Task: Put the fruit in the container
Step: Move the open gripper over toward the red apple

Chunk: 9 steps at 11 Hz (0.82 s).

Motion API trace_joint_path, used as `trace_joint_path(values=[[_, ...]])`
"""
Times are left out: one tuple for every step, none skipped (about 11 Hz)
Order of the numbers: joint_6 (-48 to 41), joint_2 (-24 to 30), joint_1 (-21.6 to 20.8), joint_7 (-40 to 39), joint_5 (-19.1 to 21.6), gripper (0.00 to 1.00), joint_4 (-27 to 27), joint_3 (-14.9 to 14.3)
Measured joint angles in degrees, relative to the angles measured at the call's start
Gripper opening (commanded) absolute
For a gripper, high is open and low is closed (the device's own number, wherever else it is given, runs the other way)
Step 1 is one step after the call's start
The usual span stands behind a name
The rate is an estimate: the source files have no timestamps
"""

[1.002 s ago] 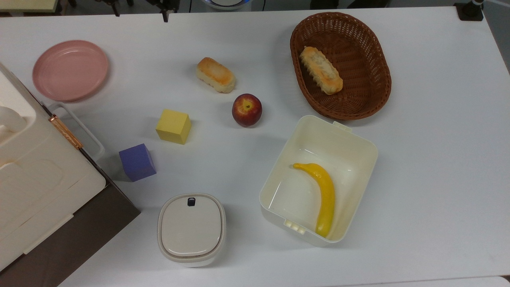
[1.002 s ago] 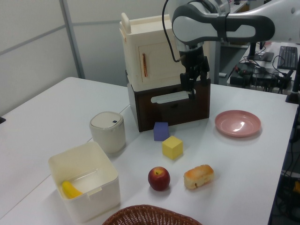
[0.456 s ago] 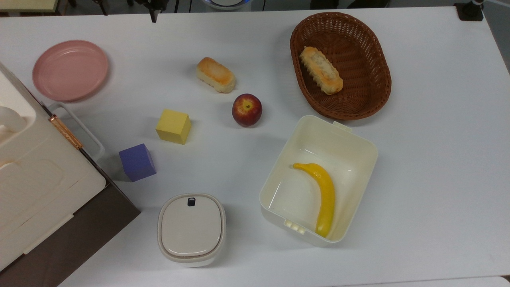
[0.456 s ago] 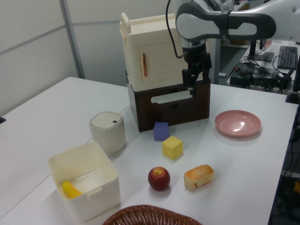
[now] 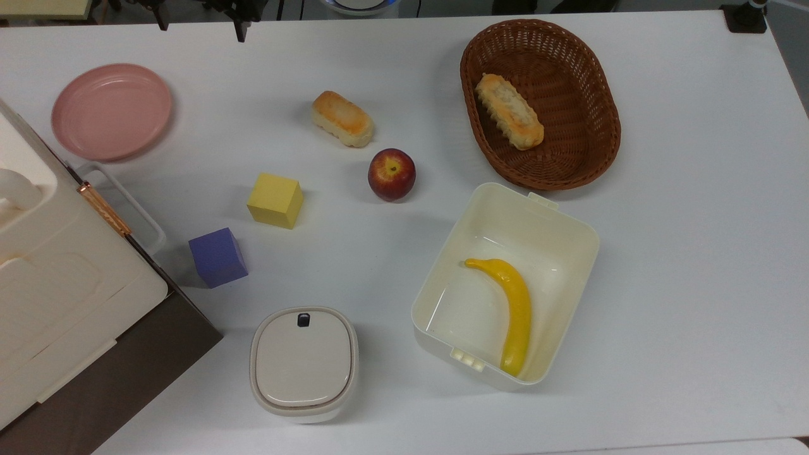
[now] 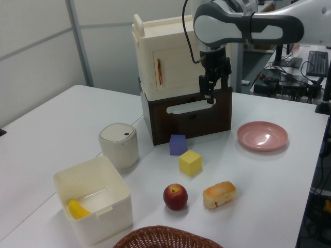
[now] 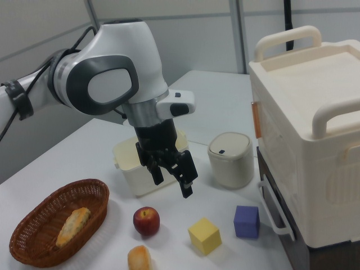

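Gripper [image 7: 173,176] hung in the air, fingers spread wide, nothing held. Apple [image 5: 392,174] sat on the table [image 5: 682,253], stem dimple up, between the bread roll [image 5: 342,127] and the box [image 5: 572,230], well apart from the gripper. In the right view the apple lay below the gripper and toward the right view's left. Round, so no long axis to line up on. Banana [image 5: 513,309] already lay in the box. Judged: approach not yet begun; next move is across and down onto the apple
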State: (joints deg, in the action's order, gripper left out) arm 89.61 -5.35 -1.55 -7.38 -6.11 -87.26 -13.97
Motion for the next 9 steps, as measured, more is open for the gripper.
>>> trace_joint_path(values=[[0.0,-0.1,0.0,0.0,0.0,1.00,0.0,0.0],[0.3,-0.2,0.0,0.0,0.0,1.00,0.0,0.0],[0.6,-0.4,0.0,0.0,0.0,1.00,-0.2,0.0],[0.7,-0.5,-0.1,0.0,0.0,1.00,-0.5,0.1],[0.7,-0.7,-0.4,0.0,0.0,1.00,-1.1,0.4],[0.7,-0.8,-1.4,0.0,0.0,1.00,-2.1,0.6],[0.7,-0.9,-2.9,0.0,0.1,1.00,-3.5,0.8],[0.7,-1.1,-4.9,0.0,0.1,1.00,-5.2,0.9],[2.1,-1.2,-6.8,0.0,0.2,1.00,-7.1,1.1]])
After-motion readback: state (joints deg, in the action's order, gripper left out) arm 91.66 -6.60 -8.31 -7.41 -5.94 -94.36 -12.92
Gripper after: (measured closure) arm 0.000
